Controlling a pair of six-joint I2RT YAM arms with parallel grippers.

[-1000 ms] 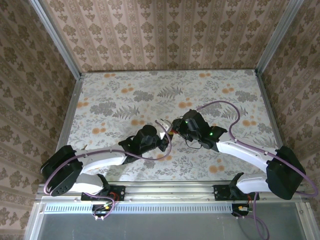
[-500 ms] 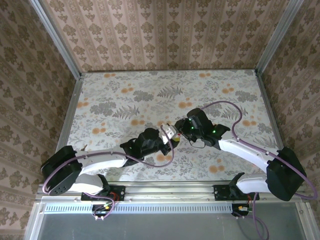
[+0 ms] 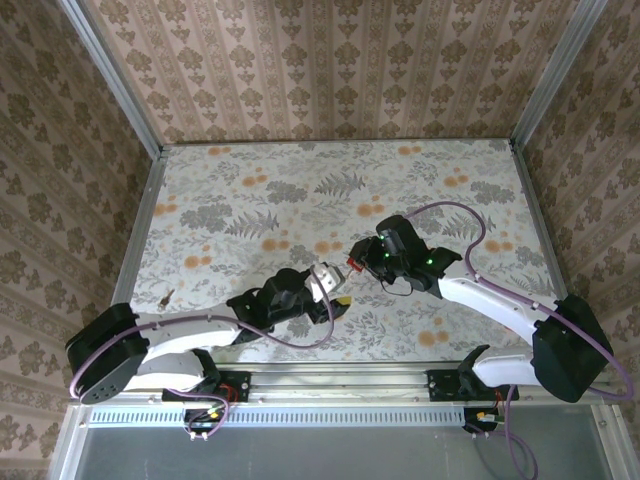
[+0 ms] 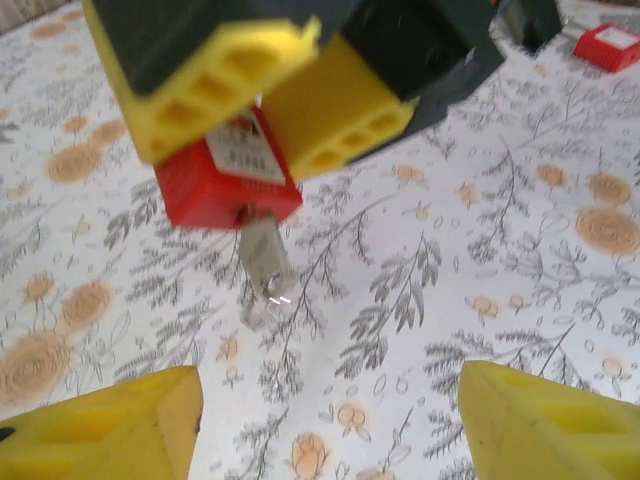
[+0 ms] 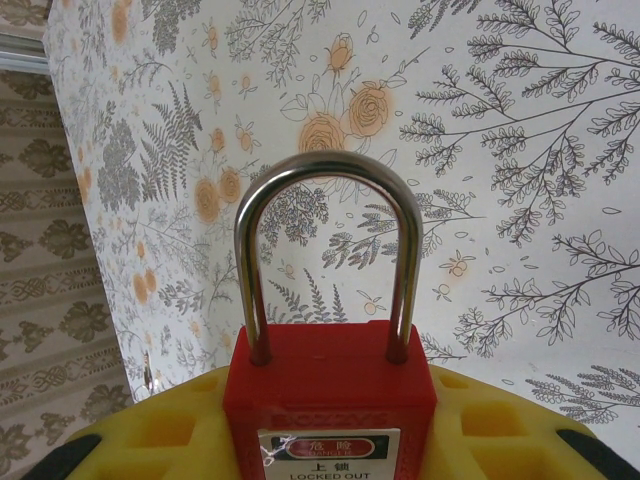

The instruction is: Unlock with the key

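Observation:
A red padlock (image 5: 330,400) with a steel shackle (image 5: 328,170) sits between the yellow fingers (image 5: 160,430) of my right gripper (image 5: 330,425), which is shut on its body. Both shackle legs sit in the body. In the left wrist view the padlock (image 4: 225,185) hangs above the table with a grey key (image 4: 262,262) sticking out of its underside. My left gripper (image 4: 330,410) is open a little nearer than the key and touches nothing, its fingers (image 4: 100,430) wide apart. From above, the padlock (image 3: 355,265) is at mid table, the left gripper (image 3: 333,290) just below-left of it.
The floral table (image 3: 300,190) is walled at the back and sides by patterned panels. A small dark thing (image 3: 165,297) lies near the left edge. A second red block (image 4: 610,45) lies on the table past the right gripper.
My left gripper has opened, let go of the key and drawn back toward the near edge. The key stays in the padlock. The right gripper shifted slightly right with the padlock.

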